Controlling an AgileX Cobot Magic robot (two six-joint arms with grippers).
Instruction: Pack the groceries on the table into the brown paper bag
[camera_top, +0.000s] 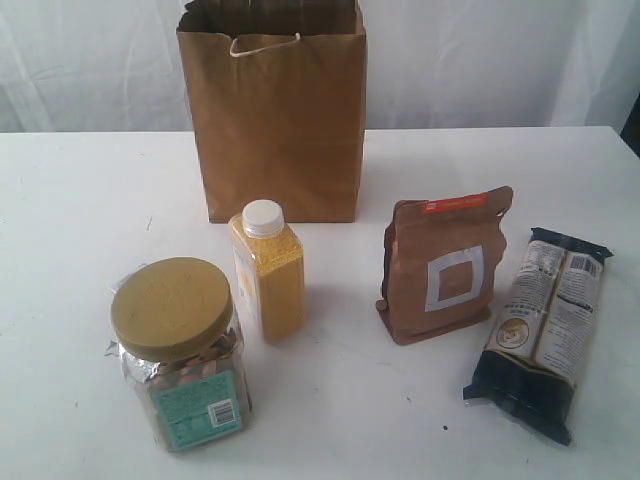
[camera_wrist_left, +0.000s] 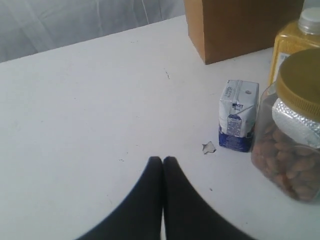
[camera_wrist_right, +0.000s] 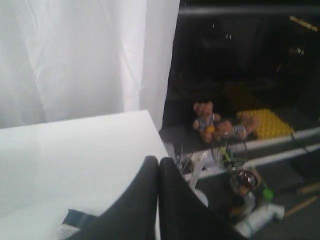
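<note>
The left end effector (camera_wrist_left: 162, 160) has its two dark fingers pressed together with nothing between them, hanging over a bare stretch of the white bench (camera_wrist_left: 90, 100). Near it a small torn scrap (camera_wrist_left: 208, 147) lies on the surface, and just past that the small white-blue carton (camera_wrist_left: 238, 116) stands upright just beside the yellow-lidded clear jar (camera_wrist_left: 295, 125), which is full of brown nuts; whether the two touch cannot be told. Beyond them are the yellow white-capped bottle (camera_wrist_left: 292, 45) and the lower corner of the brown paper bag (camera_wrist_left: 235, 27). The right end effector (camera_wrist_right: 158, 160) is likewise fully closed and empty, poised above the bench corner, with one end of the long dark-blue/cream packet (camera_wrist_right: 75, 222) showing beneath it and a white curtain (camera_wrist_right: 75, 50) behind. From the exterior view, the bag (camera_top: 275, 120) stands upright and open at the back of the bench, the bottle (camera_top: 268, 270) upright in front of it, and the jar (camera_top: 180, 350) nearer the front left. The copper-brown pouch (camera_top: 445, 265) stands upright to the right of the bottle, and the packet (camera_top: 545, 325) lies flat just beside the pouch at the far right.
</note>
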